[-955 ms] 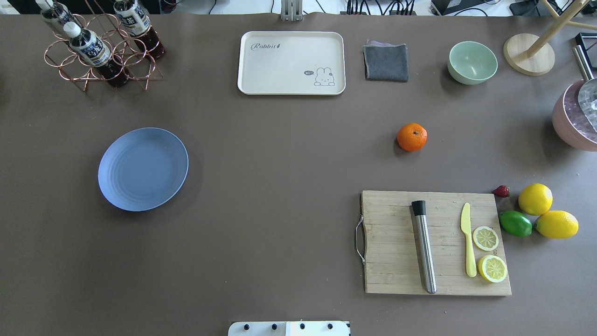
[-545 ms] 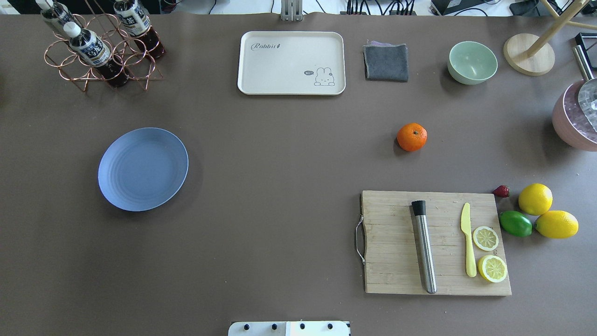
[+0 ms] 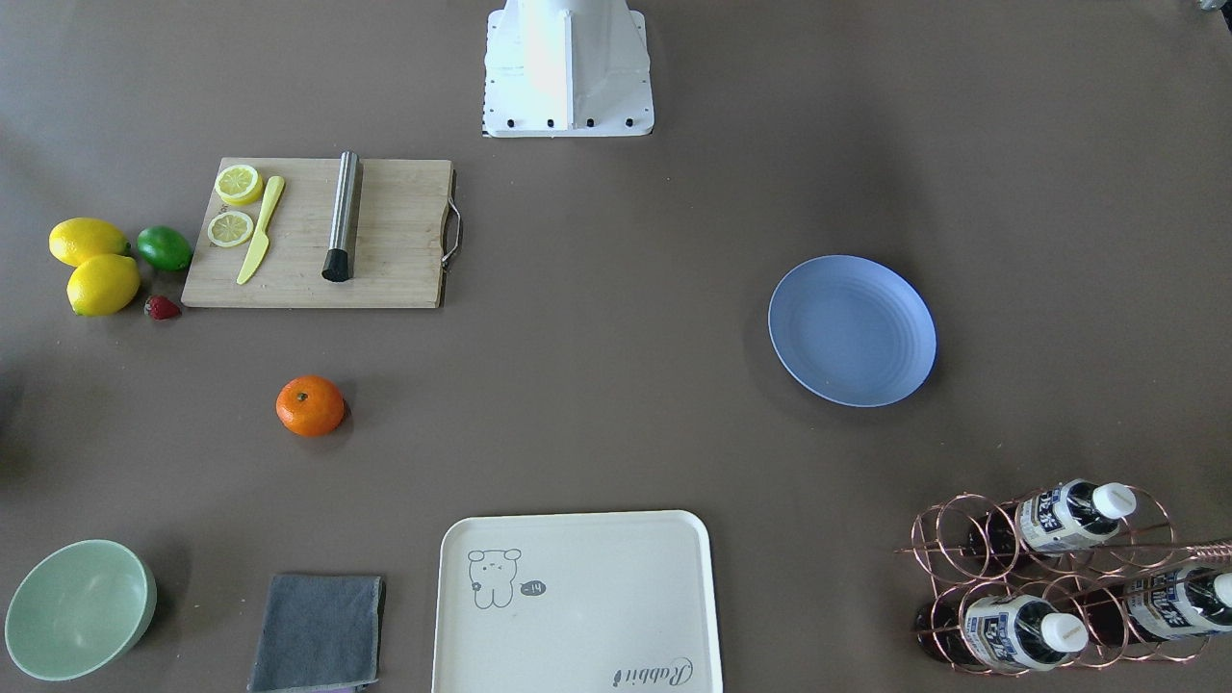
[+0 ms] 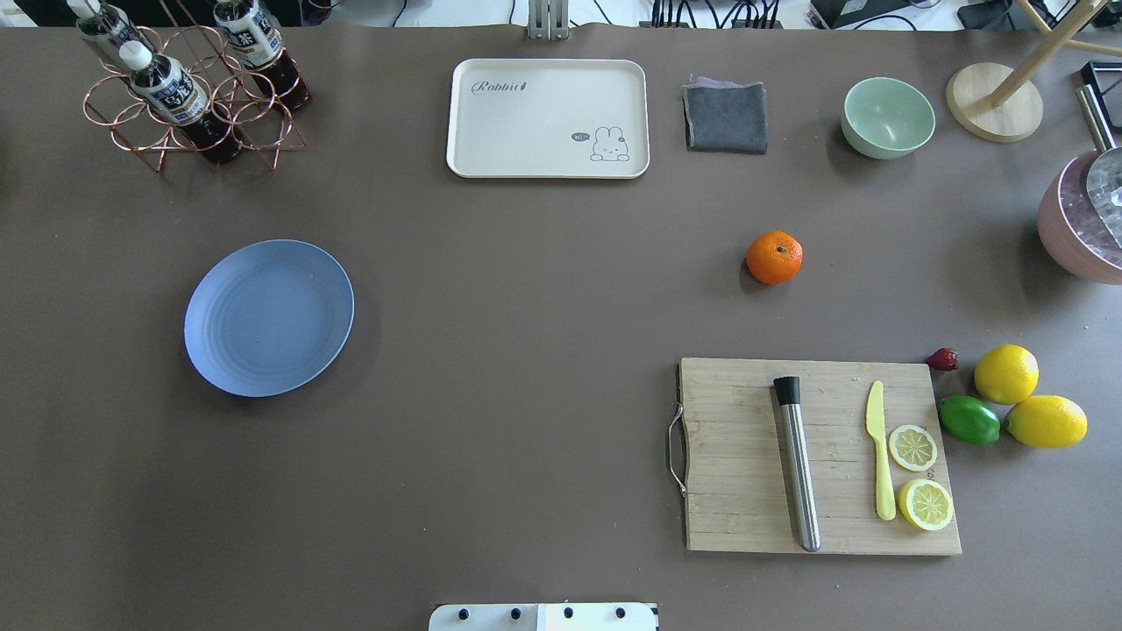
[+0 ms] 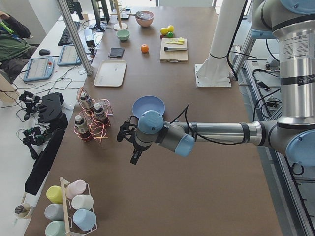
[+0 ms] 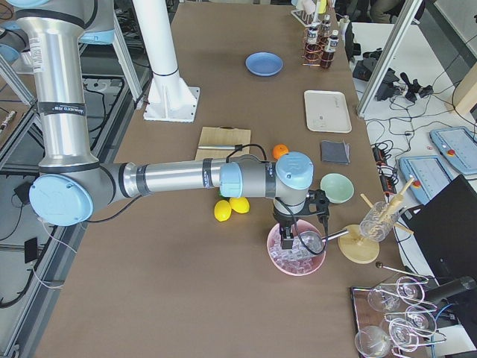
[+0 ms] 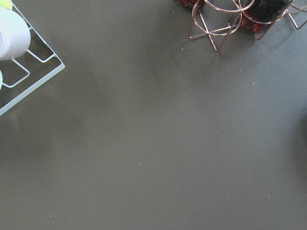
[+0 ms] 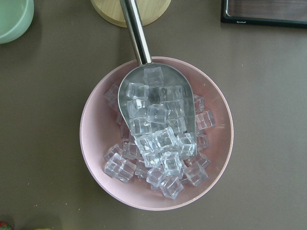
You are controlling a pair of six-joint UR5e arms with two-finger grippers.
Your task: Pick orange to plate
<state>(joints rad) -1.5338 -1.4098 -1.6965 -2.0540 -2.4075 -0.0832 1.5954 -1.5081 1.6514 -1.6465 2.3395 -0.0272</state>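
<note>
The orange (image 4: pixel 774 257) sits alone on the brown table, beyond the cutting board, on the robot's right side; the front view shows the same orange (image 3: pixel 310 405). The empty blue plate (image 4: pixel 268 317) lies far to the left. Only the side views show the grippers. The left gripper (image 5: pixel 134 157) hangs over bare table past the plate (image 5: pixel 148 105), far from the orange (image 5: pixel 144 48). The right gripper (image 6: pixel 287 237) hovers above a pink ice bowl, a short way from the orange (image 6: pixel 280 151). Both grippers are open.
A wooden cutting board (image 4: pixel 745 491) holds a steel muddler, a yellow knife and lemon slices. Two lemons (image 4: pixel 1006 374), a lime (image 4: pixel 969 420) and a strawberry lie beside it. At the back stand a cream tray (image 4: pixel 548 118), grey cloth, mint bowl (image 4: pixel 887 116) and bottle rack (image 4: pixel 188 88). The pink ice bowl (image 8: pixel 156 134) holds a scoop.
</note>
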